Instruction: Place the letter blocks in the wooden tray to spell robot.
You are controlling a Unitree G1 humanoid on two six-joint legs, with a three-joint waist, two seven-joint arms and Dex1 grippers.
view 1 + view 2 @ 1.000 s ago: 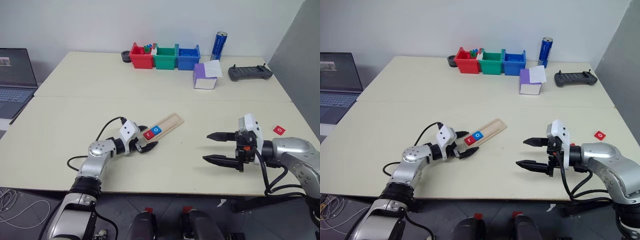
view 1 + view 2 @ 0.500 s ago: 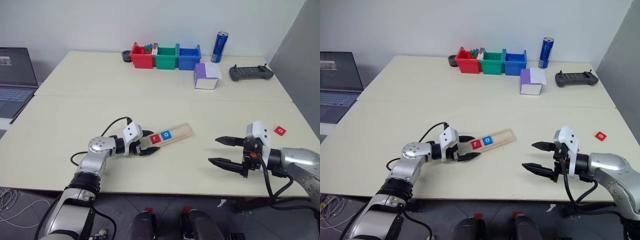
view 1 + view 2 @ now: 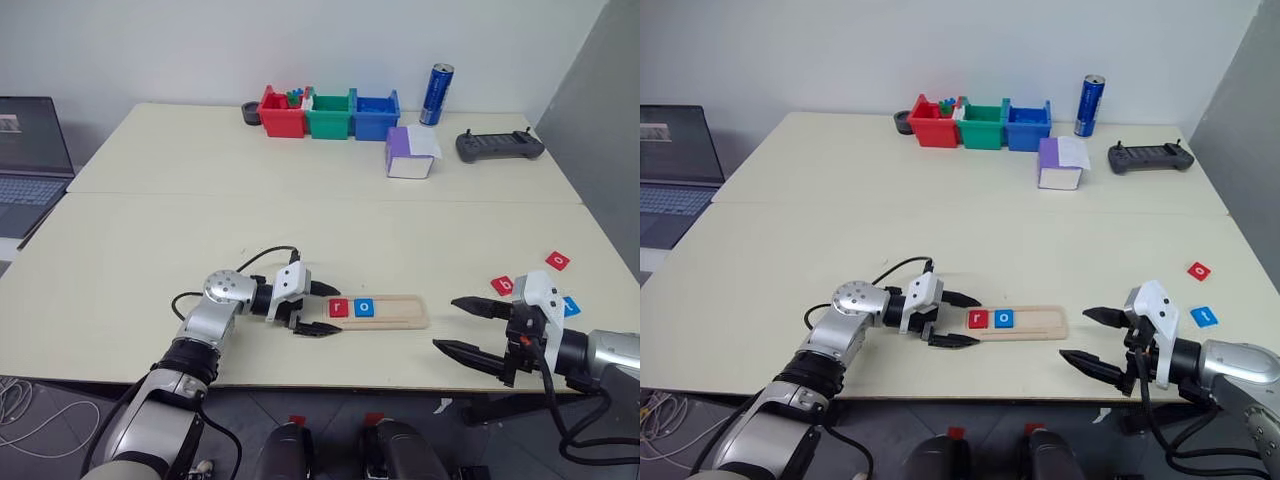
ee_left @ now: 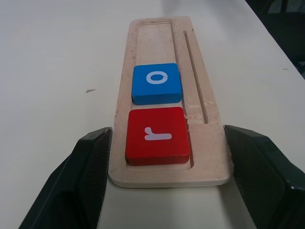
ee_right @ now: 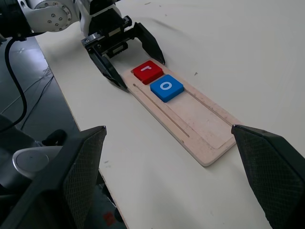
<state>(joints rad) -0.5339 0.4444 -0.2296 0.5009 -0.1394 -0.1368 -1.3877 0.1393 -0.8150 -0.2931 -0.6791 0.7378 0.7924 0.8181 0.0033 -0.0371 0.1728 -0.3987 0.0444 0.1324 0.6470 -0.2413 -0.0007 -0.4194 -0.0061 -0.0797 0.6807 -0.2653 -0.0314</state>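
The wooden tray [image 3: 378, 310] lay flat near the front edge of the table [image 3: 200, 220], running left to right. In its groove sat two letter blocks — a red r [image 3: 338, 307] at the left end and a blue o [image 3: 364, 307] just beside it; the rest of the groove was bare. The left gripper [image 3: 320, 308] gripped the tray's left end, one finger against each long side. The right gripper [image 3: 467, 326] hovered apart off the tray's right end, fingers spread wide and holding nothing. Three more blocks lay near it — two red [image 3: 502, 285] [image 3: 557, 260] and one blue [image 3: 1203, 316].
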